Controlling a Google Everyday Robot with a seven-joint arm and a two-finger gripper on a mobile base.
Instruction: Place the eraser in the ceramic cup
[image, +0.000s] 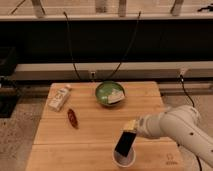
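The eraser (124, 144), a flat black block, stands tilted with its lower end inside the small white ceramic cup (124, 159) near the table's front edge. My gripper (130, 127) is at the eraser's upper end, just above the cup, at the end of the white arm (172, 126) that reaches in from the right. The cup's inside is mostly hidden by the eraser.
A green bowl (105, 90) with a white piece (116, 97) in it sits at the back middle of the wooden table (90, 135). A small dark red oblong thing (73, 118) and a pale packet (59, 98) lie at the left. Black cables hang behind.
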